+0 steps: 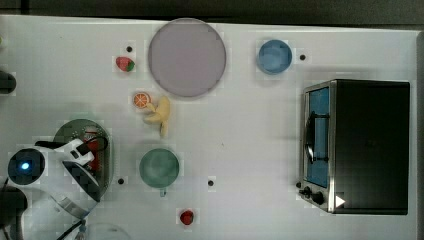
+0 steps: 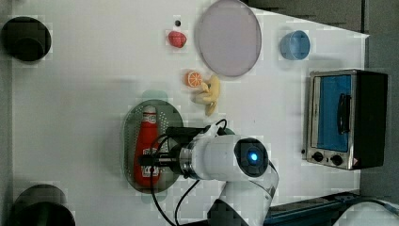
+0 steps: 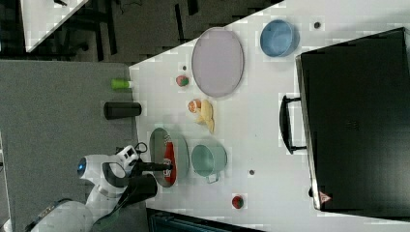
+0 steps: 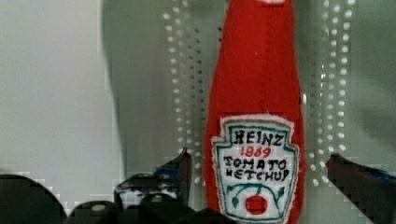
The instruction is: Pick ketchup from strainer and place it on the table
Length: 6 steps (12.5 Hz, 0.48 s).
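The ketchup [image 4: 256, 93], a red bottle with a white label, lies flat in the pale green strainer [image 2: 126, 136]. The strainer sits on the white table [image 1: 250, 150] at the top view's lower left. My gripper [image 4: 259, 156] is open and low over the bottle, one finger on each side of the label. The fingers are not touching the ketchup [image 2: 148, 141]. In the left view the gripper [image 2: 149, 161] hangs over the bottle's lower half, with the white cap pointing away from the arm. The arm covers part of the strainer [image 1: 75, 127] in the top view, where the ketchup [image 1: 93, 136] peeks out.
A green cup [image 1: 159, 167] stands just right of the strainer in the top view. A banana [image 1: 162, 115] and an orange slice [image 1: 141, 100] lie above it, below a lilac plate [image 1: 186, 56]. A blue bowl [image 1: 274, 56], two strawberries [image 1: 125, 63] [image 1: 186, 217] and a toaster oven [image 1: 360, 145] lie further off.
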Each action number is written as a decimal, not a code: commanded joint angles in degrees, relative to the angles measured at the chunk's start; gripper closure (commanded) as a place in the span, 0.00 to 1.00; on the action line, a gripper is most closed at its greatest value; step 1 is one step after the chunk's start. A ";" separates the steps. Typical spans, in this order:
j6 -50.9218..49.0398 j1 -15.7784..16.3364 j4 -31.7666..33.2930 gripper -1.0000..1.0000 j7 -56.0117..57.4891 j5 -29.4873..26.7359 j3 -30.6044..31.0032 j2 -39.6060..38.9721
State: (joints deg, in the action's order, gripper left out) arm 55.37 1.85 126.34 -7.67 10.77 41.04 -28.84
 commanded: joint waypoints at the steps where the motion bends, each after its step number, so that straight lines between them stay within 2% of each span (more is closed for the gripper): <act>1: 2.97 0.24 -0.72 0.00 -4.32 1.96 -0.62 -1.83; 6: 7.48 2.76 -0.87 0.00 -4.35 2.94 -4.03 -5.45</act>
State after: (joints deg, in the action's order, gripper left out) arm 62.78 3.20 126.34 -9.60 14.07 38.08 -34.61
